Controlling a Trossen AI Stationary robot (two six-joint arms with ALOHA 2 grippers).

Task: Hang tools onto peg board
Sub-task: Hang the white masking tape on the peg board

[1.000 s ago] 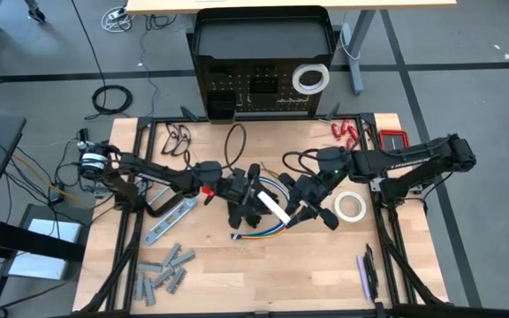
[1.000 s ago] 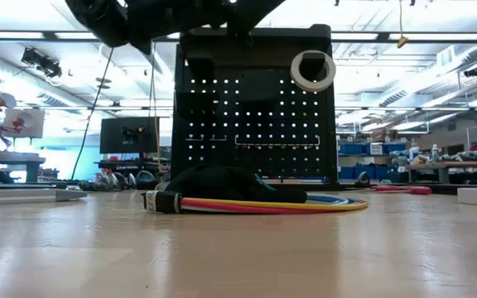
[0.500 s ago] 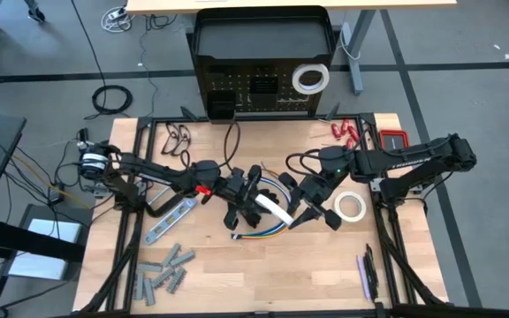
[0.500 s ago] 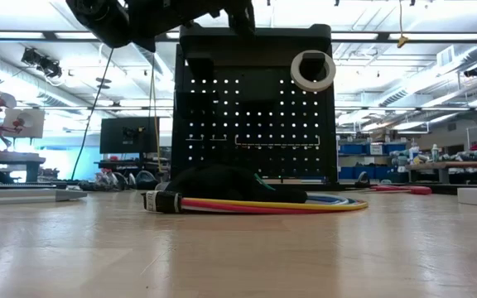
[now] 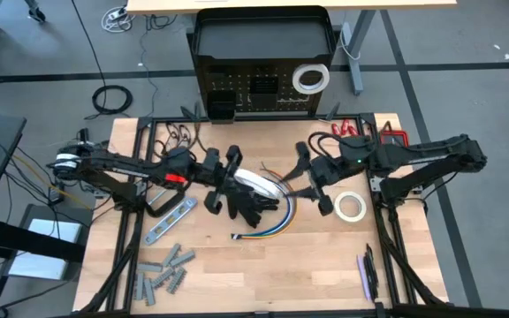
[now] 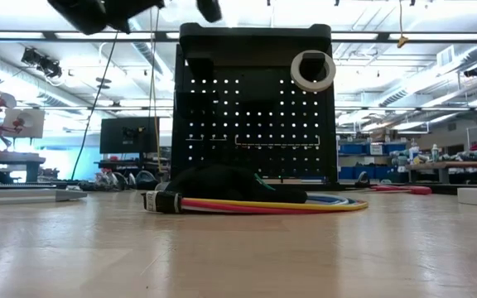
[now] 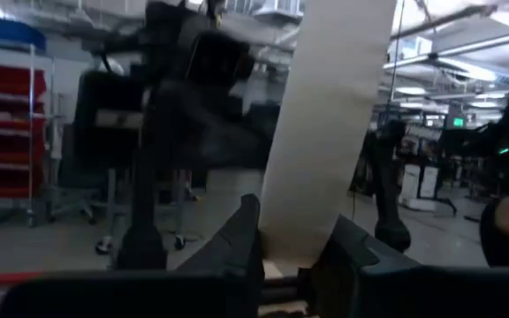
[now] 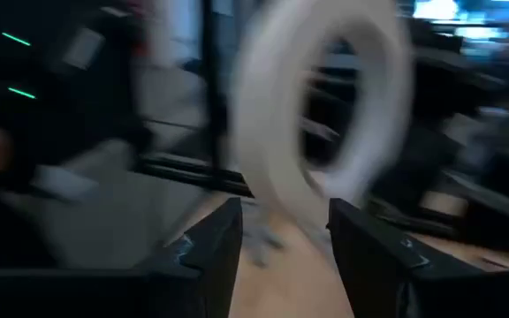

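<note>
1. High view: the left gripper, frame centre, grasps a white tape roll; the right gripper hangs just right of it, released. The peg board stands at top centre, one roll hung.
2. Low view: gripper parts visible at the top edge.
3. Left wrist view: fingers clench the roll.
4. Right wrist view: the roll sits beyond open fingers. Next, I judge: carrying it to a peg.

tape roll (motion-blurred, right wrist view)

The left gripper holds a tape roll; the right gripper is just beside, the peg board behind both.
</note>
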